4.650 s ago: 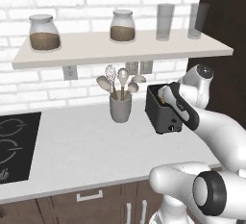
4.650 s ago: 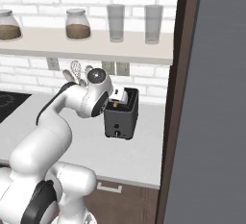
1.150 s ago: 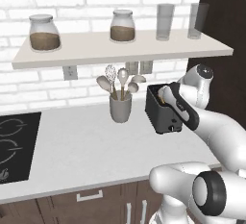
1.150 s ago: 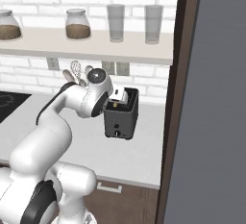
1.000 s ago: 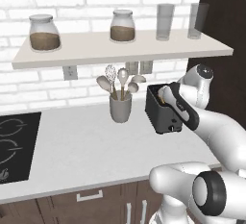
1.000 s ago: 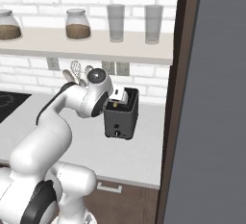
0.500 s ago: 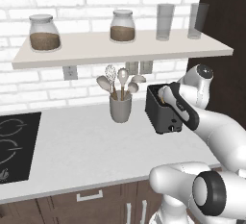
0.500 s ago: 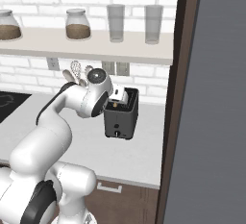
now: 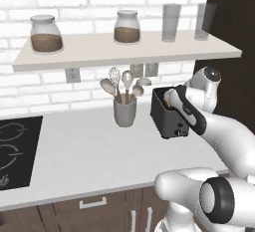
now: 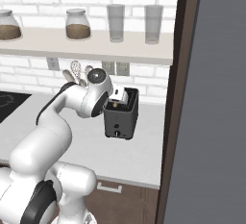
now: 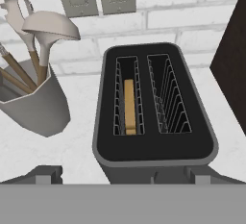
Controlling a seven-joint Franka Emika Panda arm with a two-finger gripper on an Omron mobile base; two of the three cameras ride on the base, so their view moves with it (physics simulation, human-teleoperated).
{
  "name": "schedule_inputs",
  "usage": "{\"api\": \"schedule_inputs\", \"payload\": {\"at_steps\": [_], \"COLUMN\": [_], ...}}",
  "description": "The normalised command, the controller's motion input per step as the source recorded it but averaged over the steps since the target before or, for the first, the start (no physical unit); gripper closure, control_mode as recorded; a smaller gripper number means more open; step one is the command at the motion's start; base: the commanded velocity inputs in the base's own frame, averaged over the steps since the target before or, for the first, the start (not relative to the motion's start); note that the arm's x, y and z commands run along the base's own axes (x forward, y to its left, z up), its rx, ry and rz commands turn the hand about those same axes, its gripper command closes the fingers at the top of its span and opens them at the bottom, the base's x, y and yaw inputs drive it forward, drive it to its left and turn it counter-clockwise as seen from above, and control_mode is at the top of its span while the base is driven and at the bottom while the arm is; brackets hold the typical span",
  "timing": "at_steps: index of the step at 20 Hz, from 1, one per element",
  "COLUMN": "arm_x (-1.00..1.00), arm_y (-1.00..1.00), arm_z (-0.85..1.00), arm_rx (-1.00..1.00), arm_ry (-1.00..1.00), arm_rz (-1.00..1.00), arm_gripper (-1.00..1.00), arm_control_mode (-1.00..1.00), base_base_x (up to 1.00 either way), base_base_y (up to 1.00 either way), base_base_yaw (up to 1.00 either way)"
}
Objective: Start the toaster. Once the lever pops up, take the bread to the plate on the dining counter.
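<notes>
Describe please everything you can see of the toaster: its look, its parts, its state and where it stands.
The toaster is a small black box with rounded corners and a matte, dark grey look. Its top has two long slots with wire guides. The bread, a tan slice on edge, sits low in the slot nearer the utensil cup; the other slot is empty. A light marking shows low on its front. It stands upright on the white counter, near the brick wall, right of the cup and apart from it. The robot's hand hangs above it.

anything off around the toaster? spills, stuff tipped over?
Nothing stands out. The toaster sits upright on the counter, the bread is down in one slot, and the utensil cup beside it stands upright.
</notes>
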Motion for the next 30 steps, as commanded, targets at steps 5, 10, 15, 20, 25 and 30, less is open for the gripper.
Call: {"api": "schedule_inputs", "payload": {"at_steps": [5, 10, 15, 20, 25, 30], "arm_x": [0.0, 0.0, 0.0, 0.0, 0.0, 0.0], "arm_y": [0.0, 0.0, 0.0, 0.0, 0.0, 0.0], "arm_z": [0.0, 0.0, 0.0, 0.0, 0.0, 0.0], "arm_rx": [0.0, 0.0, 0.0, 0.0, 0.0, 0.0], "arm_ry": [0.0, 0.0, 0.0, 0.0, 0.0, 0.0], "arm_rz": [0.0, 0.0, 0.0, 0.0, 0.0, 0.0], "arm_gripper": [-1.0, -1.0, -1.0, -1.0, -1.0, -1.0], "arm_control_mode": [-1.0, -1.0, -1.0, -1.0, -1.0, -1.0], "base_base_x": [0.0, 0.0, 0.0, 0.0, 0.0, 0.0], "base_base_y": [0.0, 0.0, 0.0, 0.0, 0.0, 0.0], "base_base_yaw": [0.0, 0.0, 0.0, 0.0, 0.0, 0.0]}}
